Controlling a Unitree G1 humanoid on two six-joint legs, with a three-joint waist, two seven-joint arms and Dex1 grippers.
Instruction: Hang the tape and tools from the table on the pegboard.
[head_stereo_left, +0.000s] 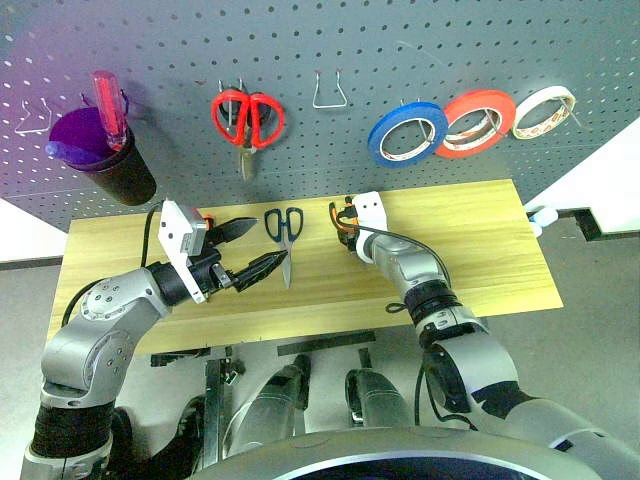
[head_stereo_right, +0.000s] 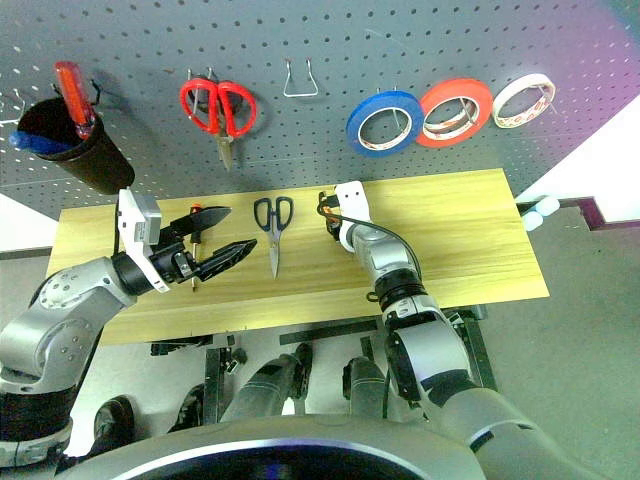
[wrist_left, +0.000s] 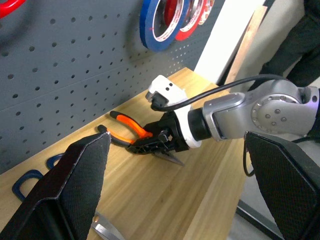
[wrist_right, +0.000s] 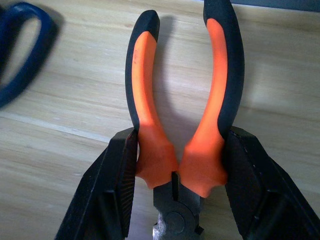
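The right claw (wrist_right: 176, 187) is clamped on the pliers (wrist_right: 187, 95), lying on the counter (head_stereo_left: 470, 250) at three o'clock of the blue-handled scissors (head_stereo_left: 284, 228). Left claw (head_stereo_left: 250, 250) hovers apart. Next: lift toward a free pegboard (head_stereo_left: 350, 40) hook.

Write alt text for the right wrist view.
The right gripper has its two black fingers closed on orange-and-black-handled pliers near their pivot, on the light wood-grain table. A dark blue scissors handle lies beside them.
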